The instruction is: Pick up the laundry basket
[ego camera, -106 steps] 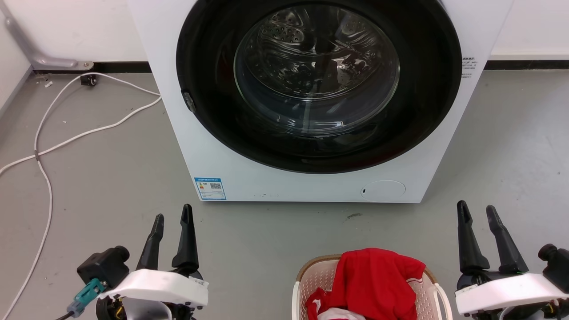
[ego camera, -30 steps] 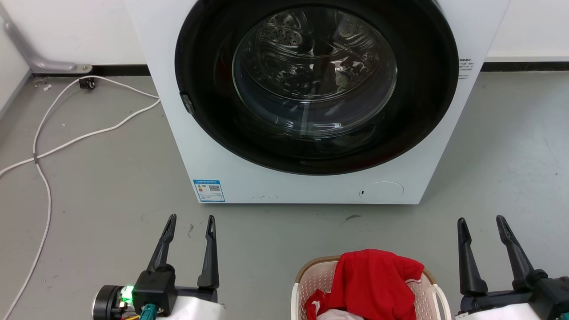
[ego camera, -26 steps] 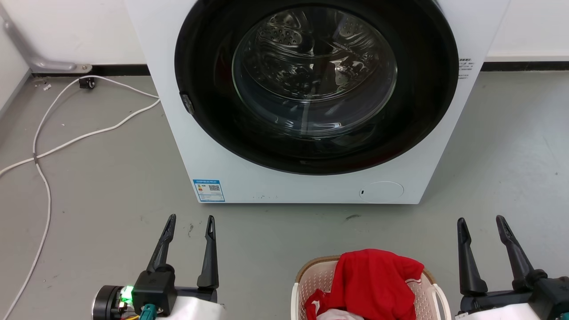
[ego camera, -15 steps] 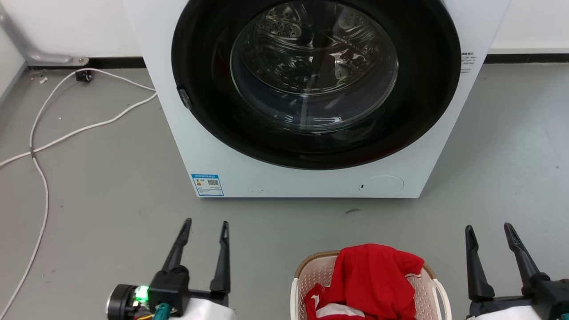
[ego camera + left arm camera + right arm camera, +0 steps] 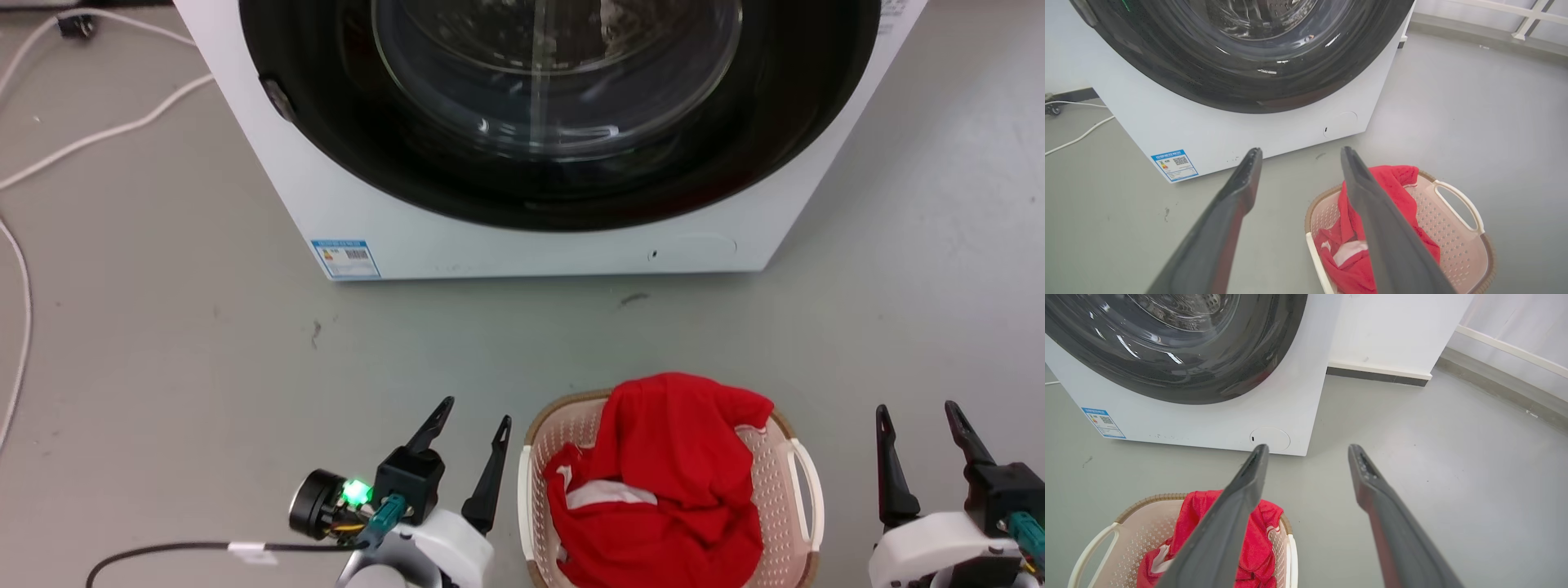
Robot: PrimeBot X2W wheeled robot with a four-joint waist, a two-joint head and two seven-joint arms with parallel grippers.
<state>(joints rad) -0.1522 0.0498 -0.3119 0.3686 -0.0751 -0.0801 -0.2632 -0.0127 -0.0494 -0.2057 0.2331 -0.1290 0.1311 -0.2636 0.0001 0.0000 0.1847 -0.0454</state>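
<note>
At the far left a white cable (image 5: 106, 131) lies on the grey floor (image 5: 163, 367), well apart from the work. The left gripper (image 5: 475, 411) hangs with its fingers spread, just beside the left handle (image 5: 521, 498) of the laundry basket (image 5: 775, 498). The basket sits on the floor near the robot, in front of the washing machine (image 5: 531, 249). A red garment (image 5: 678, 457) is heaped over its far rim, so a finger could snag the cloth instead of a handle. The right gripper (image 5: 916, 406), also spread, stands farther from the right handle (image 5: 817, 494). Uneven closing would likely tip the light basket.
</note>
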